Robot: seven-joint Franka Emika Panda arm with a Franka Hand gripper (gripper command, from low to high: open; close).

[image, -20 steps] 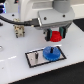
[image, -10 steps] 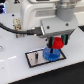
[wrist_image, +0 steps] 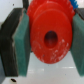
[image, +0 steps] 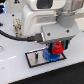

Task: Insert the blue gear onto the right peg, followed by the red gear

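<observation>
— Blue gear (image: 48, 54) already sits low on the black-edged silvery plate (image: 31, 60), apparently seated on the right peg, which the gripper and red gear hide. So half done?

— I judge so. What's left is the red gear (wrist_image: 49, 37): the gripper (image: 56, 47) has closed on it, pads (wrist_image: 21, 44) pressing both flanks, just above the blue one.

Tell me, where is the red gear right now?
In the exterior view, the red gear sits clamped in the hand, just above the blue gear on the black-edged silvery plate.
</observation>
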